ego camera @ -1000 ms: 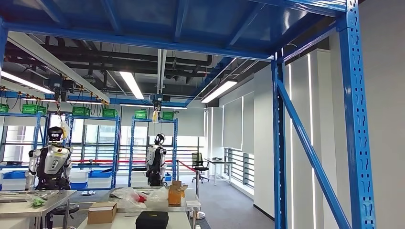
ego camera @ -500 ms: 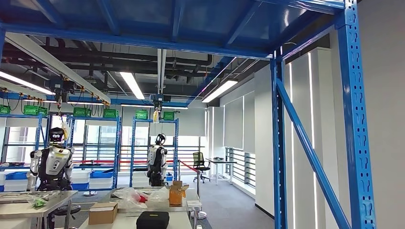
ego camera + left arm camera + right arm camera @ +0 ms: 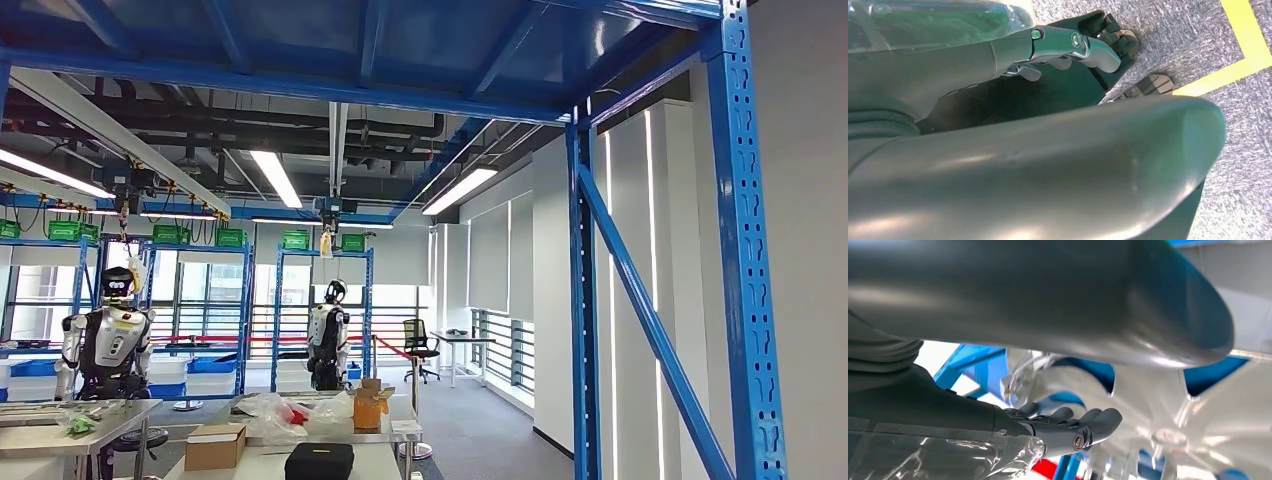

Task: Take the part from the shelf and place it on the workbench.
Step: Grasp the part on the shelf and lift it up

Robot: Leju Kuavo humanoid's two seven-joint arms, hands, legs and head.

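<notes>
Right robot hand (image 3: pixel 1068 427) curls against a pale, translucent finned part (image 3: pixel 1168 405); whether it grips cannot be told; left robot hand (image 3: pixel 1068 47) hangs over grey floor (image 3: pixel 1198 45), holding nothing; risk: an unsecured part may slip before reaching the tabletop.

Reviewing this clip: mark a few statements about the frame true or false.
1. Two other humanoid robots stand far back in the head view. True.
2. The left hand holds the part. False: it holds nothing and hangs above grey carpet with a yellow line.
3. A black case lies on the near table. True.
4. The right hand is at a red metal block. False: its fingers lie by a translucent spoked part.
</notes>
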